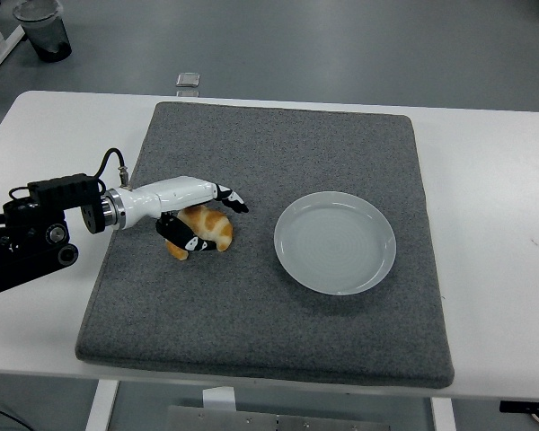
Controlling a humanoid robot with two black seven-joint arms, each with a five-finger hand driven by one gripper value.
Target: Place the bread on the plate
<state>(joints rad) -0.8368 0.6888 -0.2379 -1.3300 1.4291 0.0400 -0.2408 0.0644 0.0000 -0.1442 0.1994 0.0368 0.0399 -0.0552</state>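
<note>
A golden-brown croissant [208, 230] lies on the grey mat [269, 296], left of centre. My left hand [202, 220] is partly closed around it, with the fingers [229, 197] over its far side and the thumb under its near side. An empty pale plate [335, 242] sits on the mat to the right of the bread, about a hand's width away. The right arm does not show.
The mat covers most of the white table [494, 180]. A small clear object [189, 81] lies at the table's far edge. A dark bin [43, 29] stands on the floor at the top left.
</note>
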